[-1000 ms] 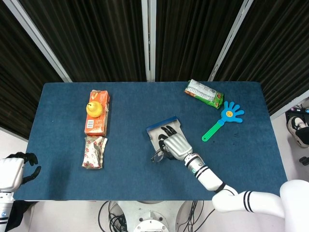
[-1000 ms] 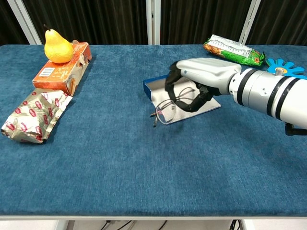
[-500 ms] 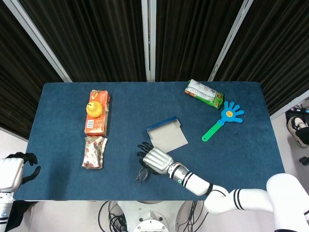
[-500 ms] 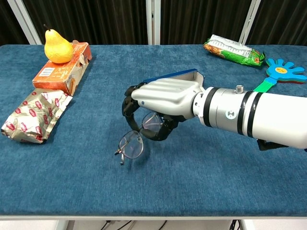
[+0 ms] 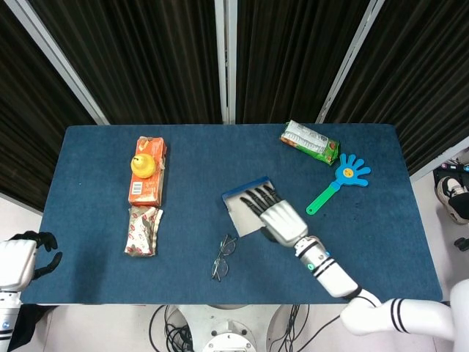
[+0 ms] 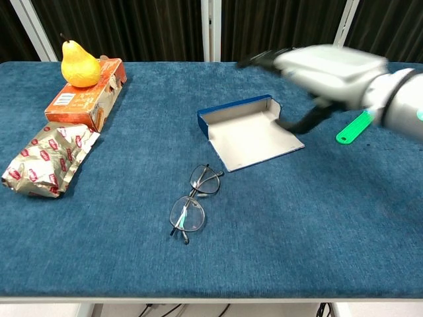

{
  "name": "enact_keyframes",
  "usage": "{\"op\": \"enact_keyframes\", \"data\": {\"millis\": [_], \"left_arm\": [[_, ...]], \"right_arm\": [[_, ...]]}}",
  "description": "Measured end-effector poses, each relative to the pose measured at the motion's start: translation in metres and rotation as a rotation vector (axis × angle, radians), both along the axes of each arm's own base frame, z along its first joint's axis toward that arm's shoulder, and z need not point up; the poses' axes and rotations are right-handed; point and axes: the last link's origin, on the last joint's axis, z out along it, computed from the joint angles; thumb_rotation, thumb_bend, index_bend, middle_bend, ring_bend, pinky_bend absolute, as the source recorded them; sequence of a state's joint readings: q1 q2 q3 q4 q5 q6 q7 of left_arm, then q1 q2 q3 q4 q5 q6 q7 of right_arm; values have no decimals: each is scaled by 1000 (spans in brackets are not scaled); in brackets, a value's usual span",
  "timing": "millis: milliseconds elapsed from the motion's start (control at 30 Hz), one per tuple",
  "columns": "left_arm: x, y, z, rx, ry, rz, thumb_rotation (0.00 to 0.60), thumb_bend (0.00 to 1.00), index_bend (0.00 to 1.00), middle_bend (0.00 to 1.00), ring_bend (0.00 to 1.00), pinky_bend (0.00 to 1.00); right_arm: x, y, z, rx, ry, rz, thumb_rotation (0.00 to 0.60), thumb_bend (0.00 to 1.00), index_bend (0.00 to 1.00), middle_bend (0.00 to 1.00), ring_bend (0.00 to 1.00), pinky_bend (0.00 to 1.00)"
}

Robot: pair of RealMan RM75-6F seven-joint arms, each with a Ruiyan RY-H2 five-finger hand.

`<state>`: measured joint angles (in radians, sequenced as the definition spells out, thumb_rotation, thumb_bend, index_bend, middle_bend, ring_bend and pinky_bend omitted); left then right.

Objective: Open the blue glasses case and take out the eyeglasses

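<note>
The blue glasses case [image 6: 248, 132] lies open in the middle of the table with its pale inside bare. In the head view my right hand [image 5: 277, 217] covers much of the case [image 5: 238, 207]. The eyeglasses [image 6: 192, 205] lie folded open on the blue cloth in front of the case, free of any hand, and show in the head view too, eyeglasses [image 5: 223, 257]. In the chest view my right hand [image 6: 324, 66] hovers, blurred, above the case's right side with fingers spread and nothing in it. My left hand [image 5: 26, 258] hangs off the table's near left corner, holding nothing.
A pear [image 6: 79, 64] sits on an orange carton [image 6: 82, 99] at the far left, with a foil packet [image 6: 46, 158] in front of it. A green snack bag [image 5: 309, 141] and a blue hand clapper [image 5: 344, 176] lie at the far right.
My right hand carried the eyeglasses out of the case toward the front edge, let them go on the cloth, and has pulled back up over the case.
</note>
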<state>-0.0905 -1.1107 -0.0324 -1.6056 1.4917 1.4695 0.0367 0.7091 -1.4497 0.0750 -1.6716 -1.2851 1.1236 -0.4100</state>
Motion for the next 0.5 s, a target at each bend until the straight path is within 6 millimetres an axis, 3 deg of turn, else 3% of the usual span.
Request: {"op": "enact_keyframes", "data": {"millis": [167, 300, 500], "left_arm": [[0, 0, 0, 0, 0, 0, 600, 284, 560, 575, 458, 512], [0, 0, 0, 2, 4, 0, 600, 284, 560, 575, 458, 512], [1, -1, 0, 7, 8, 2, 600, 283, 560, 575, 458, 512]], "right_arm": [[-47, 23, 53, -174, -17, -112, 600, 341, 0, 51, 0, 0], [-84, 57, 92, -292, -48, -216, 600, 341, 0, 50, 0, 0], [-122, 105, 121, -325, -98, -337, 600, 341, 0, 48, 0, 0]]}}
